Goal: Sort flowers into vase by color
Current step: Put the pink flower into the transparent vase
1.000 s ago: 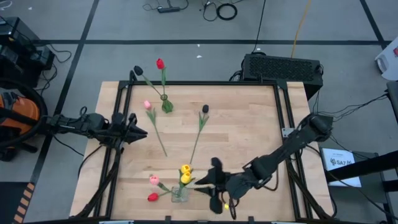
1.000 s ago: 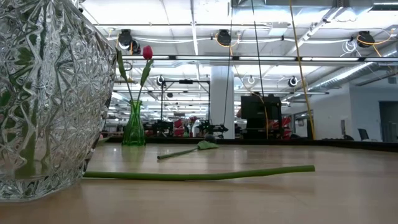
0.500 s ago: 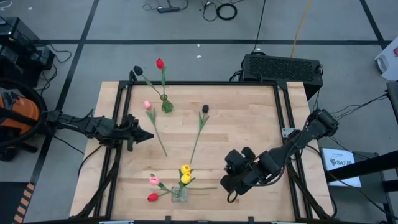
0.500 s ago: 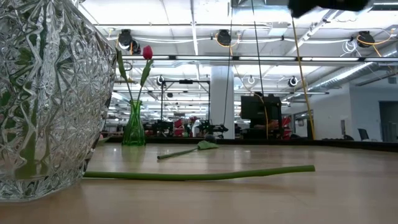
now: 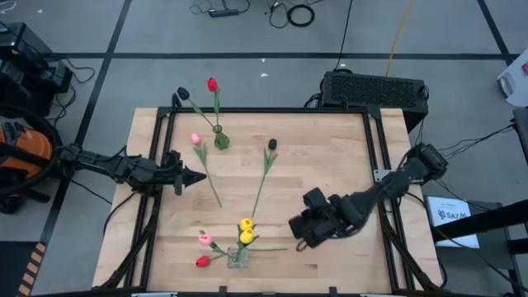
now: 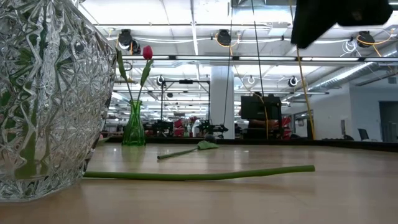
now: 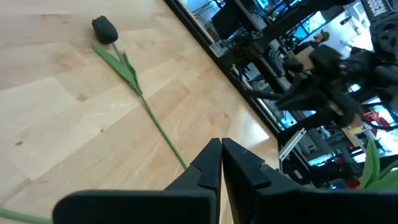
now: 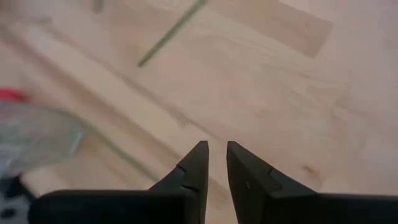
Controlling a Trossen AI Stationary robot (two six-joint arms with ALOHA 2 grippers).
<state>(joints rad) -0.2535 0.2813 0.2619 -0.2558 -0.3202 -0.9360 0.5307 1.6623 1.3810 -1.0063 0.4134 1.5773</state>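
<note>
In the high view a green vase [image 5: 220, 139] at the far left holds a red tulip [image 5: 212, 84] and a dark tulip [image 5: 182, 93]. A clear glass vase [image 5: 238, 257] at the near edge holds yellow [image 5: 245, 230], pink [image 5: 204, 239] and red [image 5: 202, 261] tulips. A pink tulip [image 5: 195, 139] and a dark tulip [image 5: 272, 144] lie flat on the table. My left gripper [image 5: 203, 175], shut, hovers left of the pink tulip's stem. My right gripper [image 5: 295, 233] hangs right of the glass vase, its fingers [image 8: 199, 158] a narrow gap apart and holding nothing.
The wooden table [image 5: 330, 157] has a black frame along its edges. In the low view the glass vase [image 6: 43, 93] fills the left, a loose stem [image 6: 199, 175] lies across the middle, and the right arm [image 6: 336, 18] shows at the top. The table's right half is bare wood.
My right gripper has drawn away from the glass vase, moving toward the table's right and then its far edge, and has come into the top of the low view. My left gripper has edged toward the table's right. The flowers have stayed in place.
</note>
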